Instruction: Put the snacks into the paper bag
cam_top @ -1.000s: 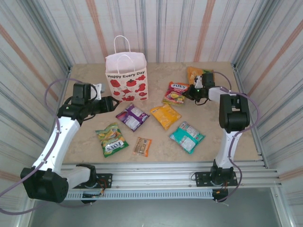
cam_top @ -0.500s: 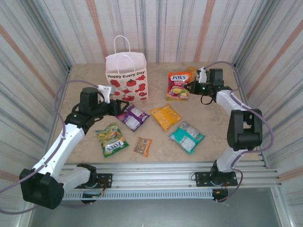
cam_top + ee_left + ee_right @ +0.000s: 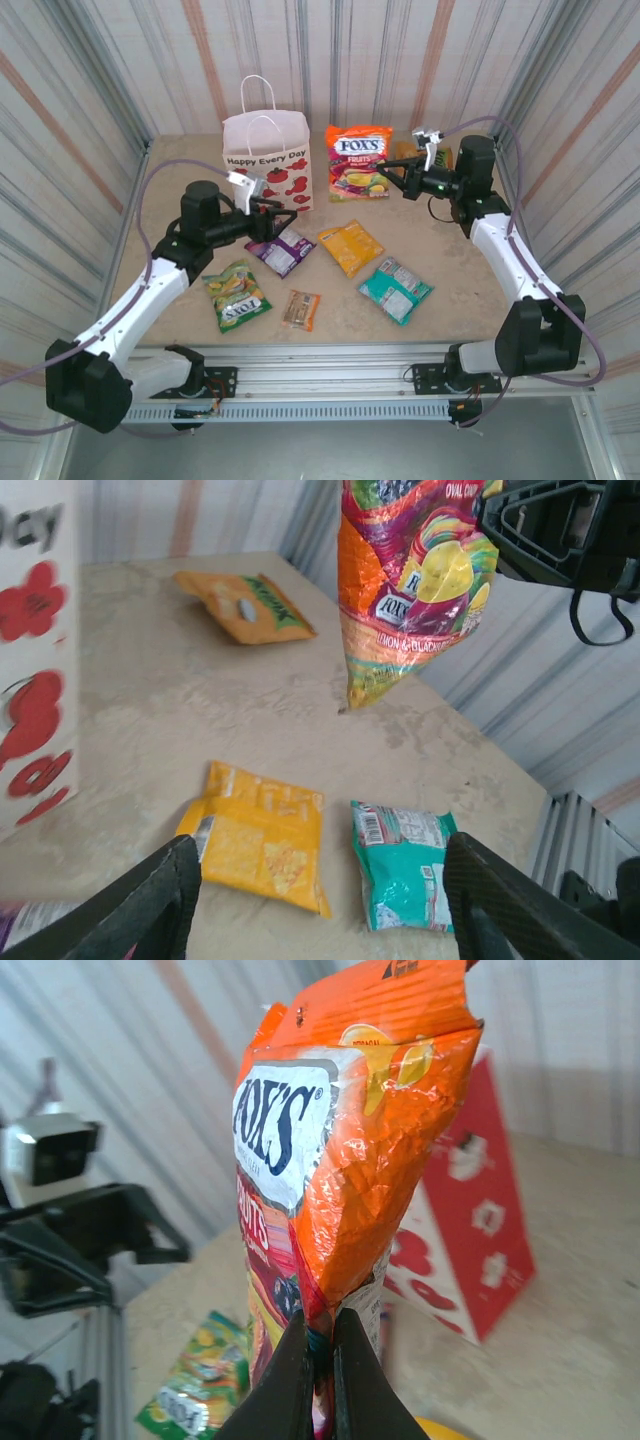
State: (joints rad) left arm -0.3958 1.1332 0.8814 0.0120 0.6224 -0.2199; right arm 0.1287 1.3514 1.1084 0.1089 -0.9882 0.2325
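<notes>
Packet held aloft beside bag, drop-in not yet made

The red-yellow packet (image 3: 358, 163) is held clear of the table (image 3: 450, 250) at about 1 o'clock in the top view, just off the 3 o'clock side of the paper bag (image 3: 266, 170). Only its edge is pinched between the fingers (image 3: 285, 1390) of the right gripper (image 3: 397, 180). The left gripper (image 3: 280, 215) is seen empty with its fingers spread at the bag's 6 o'clock, over the purple packet (image 3: 281, 248).

With so small a bite, the packet could be twisted loose or dropped short of the bag. The loop handles (image 3: 258, 95) could be snagged, and the light bag tipped by a sideways push.

What the bag contains cannot be told, as its inside is hidden. The yellow-orange packet (image 3: 350, 245), teal packet (image 3: 394, 290), green packet (image 3: 236, 293) and brown-orange bar (image 3: 300, 310) are left lying between 5 and 8 o'clock.
</notes>
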